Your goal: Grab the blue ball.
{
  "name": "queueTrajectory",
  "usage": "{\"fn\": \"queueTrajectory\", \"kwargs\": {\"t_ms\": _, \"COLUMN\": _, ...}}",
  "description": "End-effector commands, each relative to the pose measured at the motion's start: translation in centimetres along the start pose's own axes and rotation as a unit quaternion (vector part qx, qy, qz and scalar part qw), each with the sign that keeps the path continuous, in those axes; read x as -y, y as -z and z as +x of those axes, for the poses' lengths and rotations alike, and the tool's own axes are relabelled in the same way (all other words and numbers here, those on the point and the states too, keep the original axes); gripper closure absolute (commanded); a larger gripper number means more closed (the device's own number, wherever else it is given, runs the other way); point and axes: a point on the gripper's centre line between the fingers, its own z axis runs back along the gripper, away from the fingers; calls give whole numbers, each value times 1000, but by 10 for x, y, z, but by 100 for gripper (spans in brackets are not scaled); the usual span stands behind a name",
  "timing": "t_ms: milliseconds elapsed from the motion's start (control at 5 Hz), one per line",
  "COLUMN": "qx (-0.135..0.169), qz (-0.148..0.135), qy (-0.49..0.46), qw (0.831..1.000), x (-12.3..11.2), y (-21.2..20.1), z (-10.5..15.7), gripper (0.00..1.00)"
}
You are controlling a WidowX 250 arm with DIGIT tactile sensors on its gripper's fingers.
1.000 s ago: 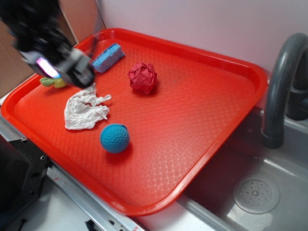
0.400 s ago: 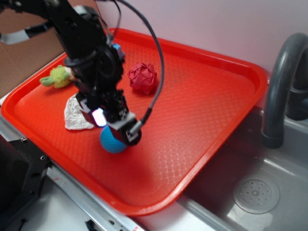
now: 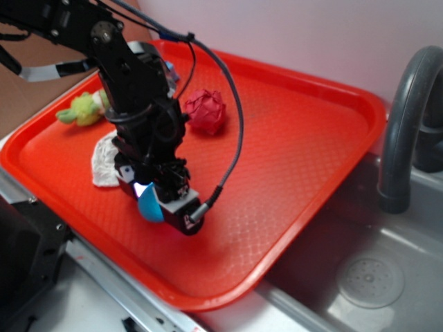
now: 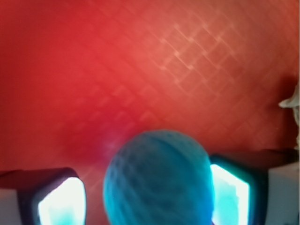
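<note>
**Gripper sitting over the blue ball, near front of tray**

Red tray [image 3: 291,159] is filling most of the exterior view, textured surface, lying next to a grey sink [image 3: 367,277] with a dark curved faucet [image 3: 401,117] on the right.

Black arm [image 3: 131,90] is reaching in from upper left and pointing down at the tray's front-left area, cable looping off it.

White crumpled cloth [image 3: 104,162] is lying left of the arm, partly hidden behind it. Red faceted paper ball [image 3: 208,111] is sitting behind the arm, well apart from the gripper. Green-yellow soft toy [image 3: 82,109] is lying near the left rim. A bit of blue sponge [image 3: 171,71] is peeking out behind the arm.

Gripper [image 3: 160,202] is down at the tray surface with the blue ball [image 4: 158,180] between its fingers [image 4: 60,202]. Wrist view: right pad looks to be touching the ball, left pad is showing a small gap. So jaws are straddling the ball; they're still open, not clamping it. In the exterior view only a sliver of the ball's left side is showing under the gripper.
</note>
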Motion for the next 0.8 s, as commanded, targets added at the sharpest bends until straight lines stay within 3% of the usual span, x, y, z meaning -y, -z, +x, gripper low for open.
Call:
{"fn": "queueTrajectory", "kwargs": {"t_ms": 0, "qx": 9, "qz": 57, "qy": -5, "qw": 998, "x": 8, "y": 4, "z": 2, "gripper": 100}}
{"fn": "queueTrajectory", "kwargs": {"t_ms": 200, "qx": 23, "qz": 36, "qy": -30, "qw": 999, "x": 2, "y": -8, "z": 3, "gripper": 100}}
{"fn": "queueTrajectory", "kwargs": {"t_ms": 400, "qx": 36, "qz": -4, "qy": -24, "qw": 999, "x": -5, "y": -55, "z": 11, "gripper": 100}}
{"fn": "queueTrajectory", "kwargs": {"t_ms": 600, "qx": 109, "qz": -39, "qy": -24, "qw": 993, "x": -14, "y": -109, "z": 16, "gripper": 100}}
